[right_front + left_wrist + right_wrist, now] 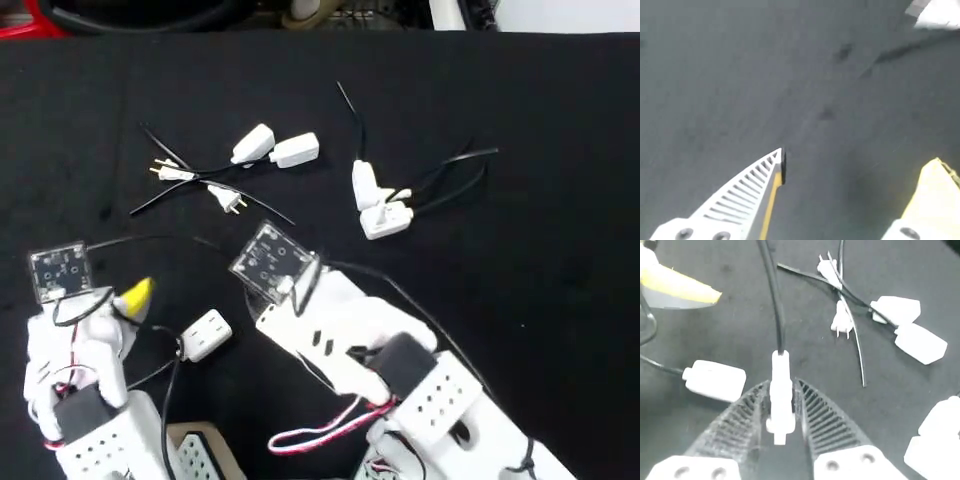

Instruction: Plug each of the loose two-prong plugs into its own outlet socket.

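One plug (780, 371) clamped in right gripper (780, 390) — left gripper (860, 157), fingers apart. It should meet the outlet socket (715, 381) squarely before any push.

Both arms are white plastic. The left arm (85, 370) and right arm (340, 335) each bear a square dark camera board (268, 262). Just beside the right arm's black motor block (405, 362) lie a perforated white bracket (437, 402) and a looping red-and-white twisted cable (310, 432). The right jaws are ribbed triangular dark grey fingers (735, 424) with screws (682, 472) at the base; the left jaws pair one ribbed white finger (745, 195), yellow-edged, with a yellow finger (932, 195).
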Action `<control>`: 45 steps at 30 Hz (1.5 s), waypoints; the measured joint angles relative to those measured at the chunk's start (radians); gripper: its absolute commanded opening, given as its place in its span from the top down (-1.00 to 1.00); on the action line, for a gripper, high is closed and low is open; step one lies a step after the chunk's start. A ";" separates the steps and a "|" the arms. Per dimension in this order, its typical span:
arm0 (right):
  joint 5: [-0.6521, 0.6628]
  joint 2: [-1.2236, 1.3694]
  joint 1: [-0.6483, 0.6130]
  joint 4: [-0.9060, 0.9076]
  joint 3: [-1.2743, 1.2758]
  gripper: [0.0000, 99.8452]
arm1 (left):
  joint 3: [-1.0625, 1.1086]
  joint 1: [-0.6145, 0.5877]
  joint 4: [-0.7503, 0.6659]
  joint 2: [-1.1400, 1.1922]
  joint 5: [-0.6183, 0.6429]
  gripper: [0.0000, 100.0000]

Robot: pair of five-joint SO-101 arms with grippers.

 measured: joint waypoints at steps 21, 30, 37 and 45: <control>0.000 -0.087 0.002 -0.043 0.089 0.98 | -0.241 0.792 -0.006 -0.008 0.233 0.19; -0.046 -0.055 0.000 0.006 0.064 0.98 | -0.221 0.448 0.015 -0.008 0.080 0.19; -0.110 0.287 0.002 -0.021 -0.084 0.98 | -0.002 0.144 0.008 -0.003 -0.049 0.19; -0.184 0.552 -0.087 -0.110 -0.146 0.98 | 0.166 -0.051 0.003 -0.002 -0.253 0.19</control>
